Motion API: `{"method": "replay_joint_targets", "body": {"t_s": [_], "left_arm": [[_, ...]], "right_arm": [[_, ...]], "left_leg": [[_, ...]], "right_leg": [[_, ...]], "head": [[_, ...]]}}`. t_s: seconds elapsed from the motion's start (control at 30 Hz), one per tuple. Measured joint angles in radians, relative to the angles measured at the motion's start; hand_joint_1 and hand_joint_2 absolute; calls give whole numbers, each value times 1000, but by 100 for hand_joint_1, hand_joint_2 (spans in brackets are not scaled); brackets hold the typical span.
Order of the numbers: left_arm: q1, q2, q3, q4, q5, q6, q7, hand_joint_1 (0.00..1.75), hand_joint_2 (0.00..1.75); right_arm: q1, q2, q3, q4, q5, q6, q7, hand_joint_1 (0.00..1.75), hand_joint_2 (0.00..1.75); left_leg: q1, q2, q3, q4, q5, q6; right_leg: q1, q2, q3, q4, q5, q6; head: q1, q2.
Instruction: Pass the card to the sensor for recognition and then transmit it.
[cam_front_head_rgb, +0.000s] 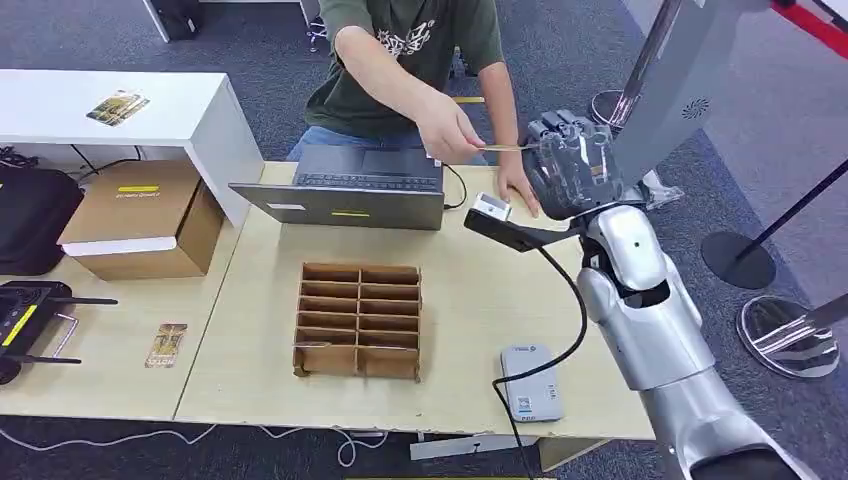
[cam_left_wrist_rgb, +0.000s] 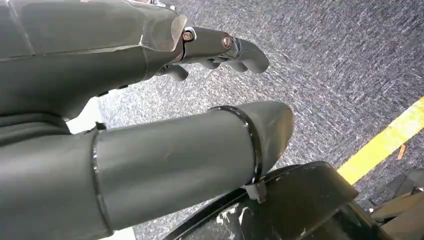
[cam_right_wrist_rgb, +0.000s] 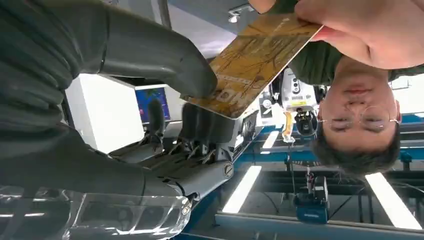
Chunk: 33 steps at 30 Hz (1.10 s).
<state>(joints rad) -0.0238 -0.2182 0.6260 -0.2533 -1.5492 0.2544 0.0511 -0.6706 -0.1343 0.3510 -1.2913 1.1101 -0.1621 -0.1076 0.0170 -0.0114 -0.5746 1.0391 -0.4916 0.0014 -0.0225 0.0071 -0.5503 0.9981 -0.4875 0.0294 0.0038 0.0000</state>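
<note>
You can't read the print on the card (cam_right_wrist_rgb: 255, 62); one end sits under the right hand (cam_right_wrist_rgb: 165, 100) thumb, the other under a person's hand (cam_right_wrist_rgb: 365, 30), cut off at twelve o'clock. The left hand (cam_left_wrist_rgb: 150, 140) fingertips are partly hidden by its cover.

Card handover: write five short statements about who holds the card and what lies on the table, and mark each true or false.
1. The card is pinched by the right robot hand while a person's hand also holds it. True.
2. The cardboard divider tray holds several cards. False: its compartments look empty.
3. The laptop lies closed on the table. False: it is open, screen tipped back.
4. The left robot hand holds nothing. True.
5. Another card lies left of the tray. True.
</note>
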Motion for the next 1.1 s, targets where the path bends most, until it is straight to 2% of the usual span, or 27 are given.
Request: {"method": "replay_joint_targets", "body": {"t_s": [0.53,0.67,0.97,1.03,1.1], "left_arm": [[0,0,0,0,0,3,0,0,0],[0,0,0,0,0,8,0,0,0],[0,0,0,0,0,19,10,0,0],[0,0,0,0,0,22,11,0,0],[0,0,0,0,0,22,11,0,0]], "right_arm": [[6,-5,-5,-2,-24,3,8,175,175],[10,-5,-36,-1,-134,66,39,175,175],[15,-3,-140,20,-524,290,80,175,175],[15,-3,-156,27,-581,316,85,175,175],[15,-3,-156,27,-581,316,85,175,175]], "left_leg": [[0,0,0,0,0,0],[0,0,0,0,0,0],[0,0,0,0,0,0],[0,0,0,0,0,0],[0,0,0,0,0,0]], "right_leg": [[0,0,0,0,0,0],[0,0,0,0,0,0],[0,0,0,0,0,0],[0,0,0,0,0,0],[0,0,0,0,0,0]], "head": [[0,0],[0,0],[0,0],[0,0],[0,0]]}}
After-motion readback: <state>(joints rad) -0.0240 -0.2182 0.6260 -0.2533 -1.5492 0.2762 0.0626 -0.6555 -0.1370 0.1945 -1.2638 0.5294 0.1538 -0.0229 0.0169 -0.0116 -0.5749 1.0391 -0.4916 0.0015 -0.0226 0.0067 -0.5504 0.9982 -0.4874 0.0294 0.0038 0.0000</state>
